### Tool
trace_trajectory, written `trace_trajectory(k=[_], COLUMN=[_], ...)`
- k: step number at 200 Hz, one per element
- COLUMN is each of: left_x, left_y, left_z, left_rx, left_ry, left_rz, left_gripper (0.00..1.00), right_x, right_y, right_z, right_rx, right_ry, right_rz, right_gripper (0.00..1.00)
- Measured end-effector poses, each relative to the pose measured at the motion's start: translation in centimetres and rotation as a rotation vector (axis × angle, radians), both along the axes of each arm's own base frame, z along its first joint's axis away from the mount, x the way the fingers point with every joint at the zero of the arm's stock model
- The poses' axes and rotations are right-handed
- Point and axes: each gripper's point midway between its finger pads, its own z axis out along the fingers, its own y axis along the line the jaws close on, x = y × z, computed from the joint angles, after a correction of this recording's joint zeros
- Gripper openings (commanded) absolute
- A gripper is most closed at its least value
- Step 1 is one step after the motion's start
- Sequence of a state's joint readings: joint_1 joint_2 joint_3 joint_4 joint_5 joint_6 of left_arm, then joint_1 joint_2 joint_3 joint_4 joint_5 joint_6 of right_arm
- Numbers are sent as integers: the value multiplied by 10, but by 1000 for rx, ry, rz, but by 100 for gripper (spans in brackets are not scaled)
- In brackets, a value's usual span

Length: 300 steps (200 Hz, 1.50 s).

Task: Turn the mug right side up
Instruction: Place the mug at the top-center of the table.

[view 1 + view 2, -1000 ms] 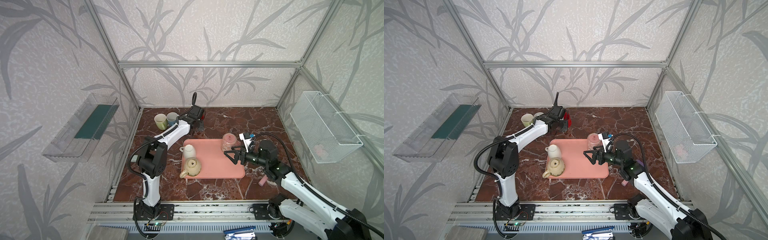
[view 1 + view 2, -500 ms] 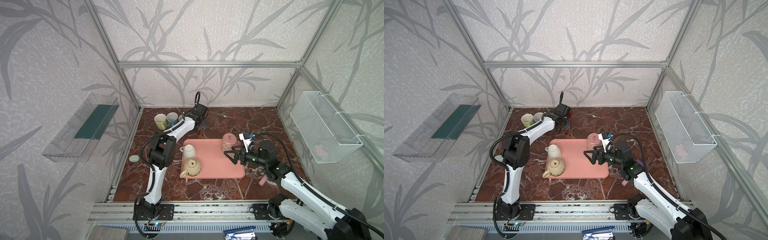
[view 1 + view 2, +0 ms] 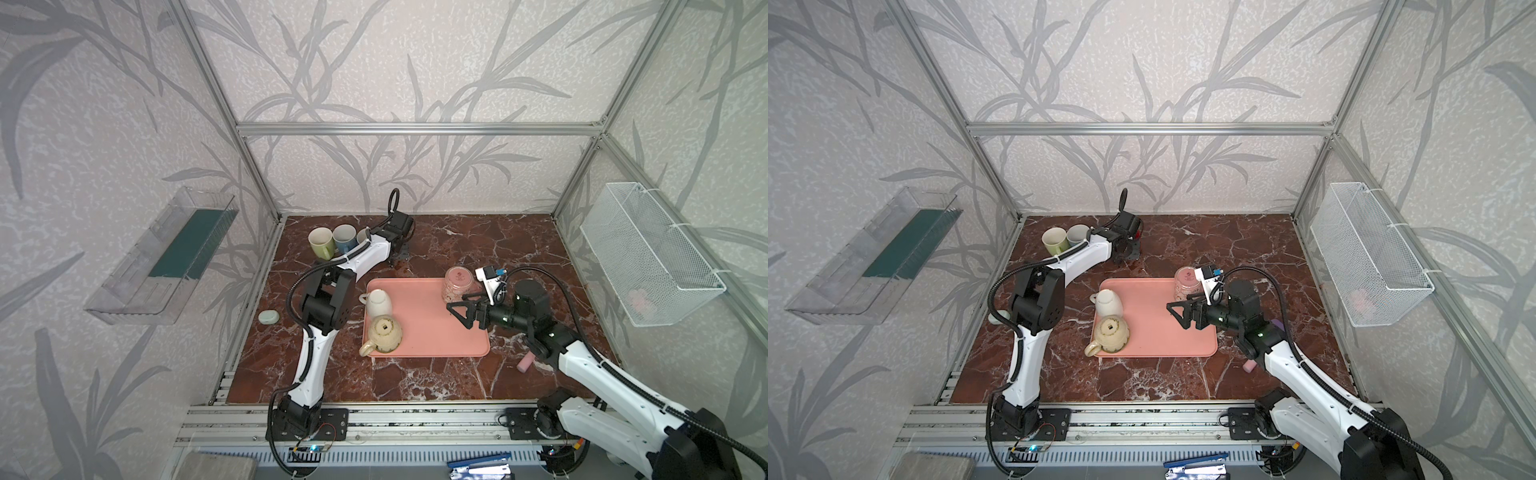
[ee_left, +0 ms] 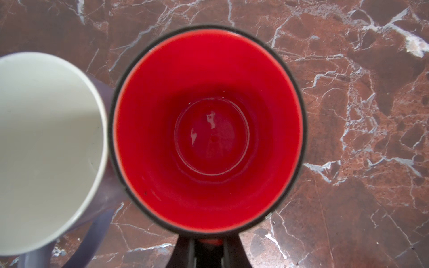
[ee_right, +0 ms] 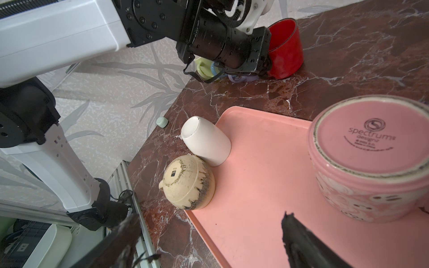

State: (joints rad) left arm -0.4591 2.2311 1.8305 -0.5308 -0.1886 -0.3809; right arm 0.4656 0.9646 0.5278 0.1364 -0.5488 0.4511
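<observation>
The red ceramic mug with a black rim [image 4: 209,130] stands right side up at the back of the brown marble surface [image 3: 478,245], mouth open to the left wrist camera and empty inside. The left claw [image 4: 210,248] is closed narrow, and a sliver of red shows between its black fingers at the mug's side, so it grips the mug there. Just beside the red mug is a lavender mug with a white inside [image 4: 46,150]; whether they touch cannot be told. An olive green mug [image 3: 321,243] and a light blue mug [image 3: 344,237] stand upright further along the back.

The flat pink plastic tray [image 3: 428,328] lies mid-surface. Three mugs sit on it upside down: a plain white mug [image 3: 378,303] and a speckled beige mug [image 3: 384,332] close together at one end, and a patterned pink mug [image 5: 371,162] at the far corner of the other end. The right claw [image 3: 462,311] hangs above the tray near the pink mug, spread wide and holding nothing
</observation>
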Motion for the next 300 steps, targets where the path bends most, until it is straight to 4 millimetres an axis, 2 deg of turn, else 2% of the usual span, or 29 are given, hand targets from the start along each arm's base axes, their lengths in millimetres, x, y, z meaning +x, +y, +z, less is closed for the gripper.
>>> trace_trajectory(k=[87, 101, 121, 177, 215, 240, 277, 300], left_x=[-1, -1, -1, -2, -6, -12, -31, -55], left_y=[-2, -2, -3, -7, -11, -16, -17, -13], left_z=[-2, -2, -3, -2, 0, 15, 56, 81], left_rx=[-26, -29, -37, -50, -53, -59, -95, -120], left_ry=[6, 5, 7, 8, 11, -1, -43, -64], left_rz=[20, 22, 24, 21, 9, -11, -37, -56], left_gripper=[2, 13, 21, 34, 65, 85, 87, 85], right_x=[0, 0, 0, 0, -1, -2, -4, -5], right_y=[0, 0, 0, 0, -2, -3, -6, -8], right_z=[0, 0, 0, 2, 4, 4, 0, 0], right_rx=[-1, -1, 0, 1, -2, -6, -26, -43], right_ry=[1, 1, 1, -7, -18, -22, -7, 0], right_rz=[0, 0, 0, -2, -5, -6, -14, -24], right_gripper=[94, 93, 93, 93, 93, 93, 92, 92])
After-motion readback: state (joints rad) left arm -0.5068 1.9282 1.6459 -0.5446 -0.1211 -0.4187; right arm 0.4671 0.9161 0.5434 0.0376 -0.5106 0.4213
